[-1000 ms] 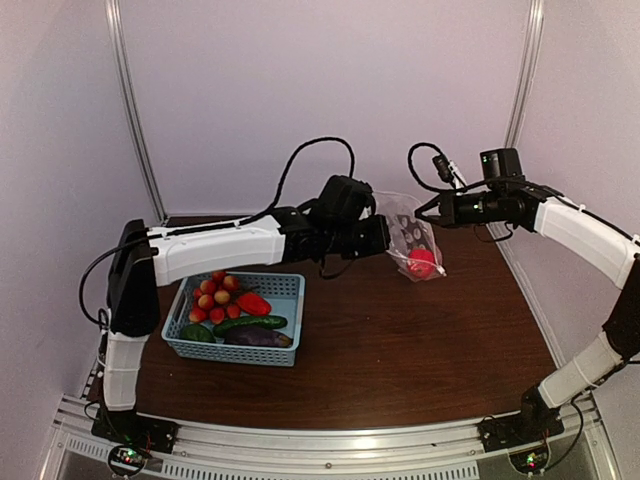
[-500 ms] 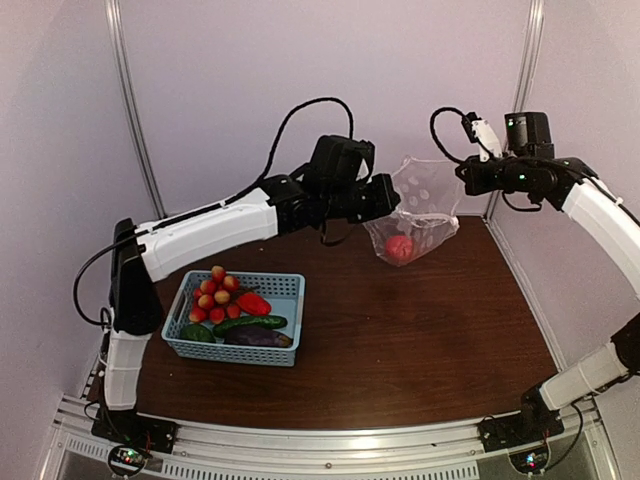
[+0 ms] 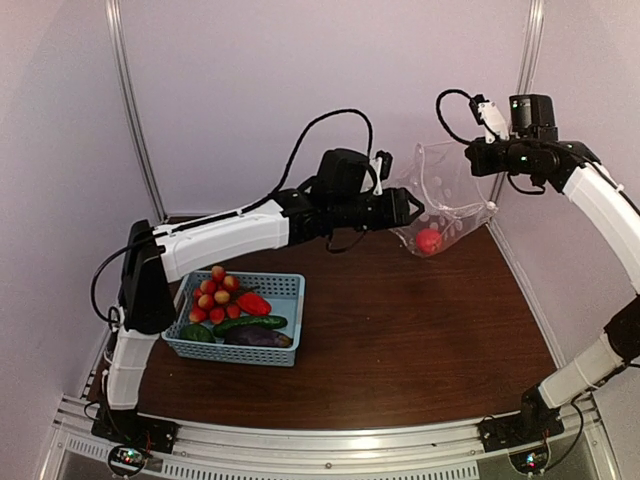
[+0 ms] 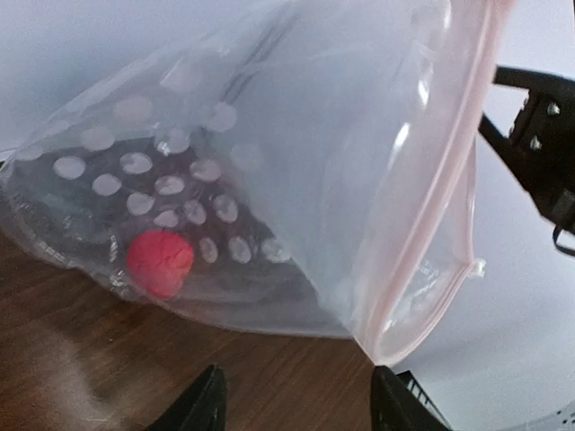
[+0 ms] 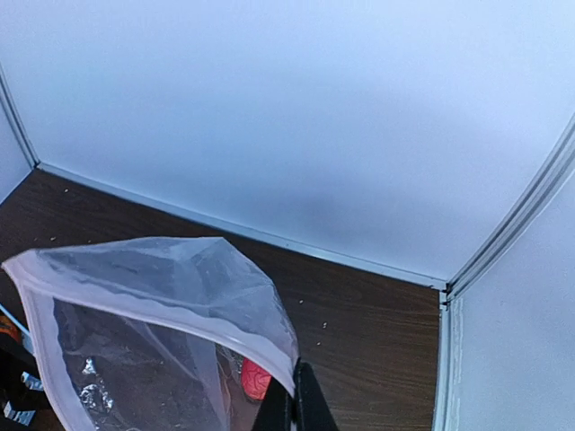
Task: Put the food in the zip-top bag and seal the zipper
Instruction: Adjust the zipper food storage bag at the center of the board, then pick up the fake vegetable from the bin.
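Zip-top bag [image 3: 452, 193] is up off the desk [image 3: 400, 340] at the back right. It is clear plastic with white dots and hangs tilted from its upper right corner. One round red piece [image 3: 429, 240] of food sits inside at the lowest point. In the left wrist view it lies against the dotted wall, with the low end of the bag hanging well above the wood.

Zipper [image 4: 429, 211] is a pale strip along the mouth edge. Its lips look parted in the right wrist view, so it is not sealed.

Right hand [image 5: 294, 406]: fingers pressed together, clamped on the bag's rim at the corner and carrying it.

Left hand [image 3: 413, 209]: reaches in from the left, tips just beside the bag's left side. Its fingers [image 4: 208, 409] stand well apart in the wrist view with nothing between them. The lower corner of the bag's mouth is just above the gap.

Rest of the food is in the light-blue basket [image 3: 235, 352] at the front left of the desk, well apart from the bag:
- cherry tomatoes [image 3: 212, 293] clustered at the back left
- red pepper [image 3: 253, 303] beside them
- cucumber [image 3: 250, 323] lying across the middle
- eggplant [image 3: 258, 338] along the near wall
- small dark green piece [image 3: 197, 333] in the near left corner
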Action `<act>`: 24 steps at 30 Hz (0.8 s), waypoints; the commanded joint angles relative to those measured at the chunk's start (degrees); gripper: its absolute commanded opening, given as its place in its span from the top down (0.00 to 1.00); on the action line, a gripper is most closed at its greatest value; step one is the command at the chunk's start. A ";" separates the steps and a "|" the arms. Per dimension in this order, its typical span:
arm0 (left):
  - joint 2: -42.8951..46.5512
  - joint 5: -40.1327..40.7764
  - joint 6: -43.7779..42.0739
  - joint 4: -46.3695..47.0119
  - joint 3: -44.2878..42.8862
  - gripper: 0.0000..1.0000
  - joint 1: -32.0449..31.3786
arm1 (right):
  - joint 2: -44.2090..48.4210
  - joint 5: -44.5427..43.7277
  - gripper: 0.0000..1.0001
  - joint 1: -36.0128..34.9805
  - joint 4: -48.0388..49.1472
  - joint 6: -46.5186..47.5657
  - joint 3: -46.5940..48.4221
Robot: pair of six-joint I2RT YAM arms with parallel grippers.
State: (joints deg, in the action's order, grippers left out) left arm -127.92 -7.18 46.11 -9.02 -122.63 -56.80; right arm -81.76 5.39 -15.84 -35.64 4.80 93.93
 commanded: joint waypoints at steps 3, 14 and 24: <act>13.04 0.61 -7.95 -1.10 14.93 0.33 1.44 | 1.19 -5.89 1.00 0.50 3.37 0.39 -1.17; 34.23 16.85 -13.12 -12.99 41.13 0.28 1.51 | -2.36 8.00 1.00 -8.97 -0.09 3.04 -11.12; 40.20 22.54 -11.26 -22.23 47.28 0.17 2.57 | -4.96 15.49 1.00 -8.86 0.35 3.07 -13.31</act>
State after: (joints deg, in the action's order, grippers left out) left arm -90.11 11.75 34.81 -26.04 -77.10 -55.09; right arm -85.89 17.26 -24.88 -36.25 7.40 81.89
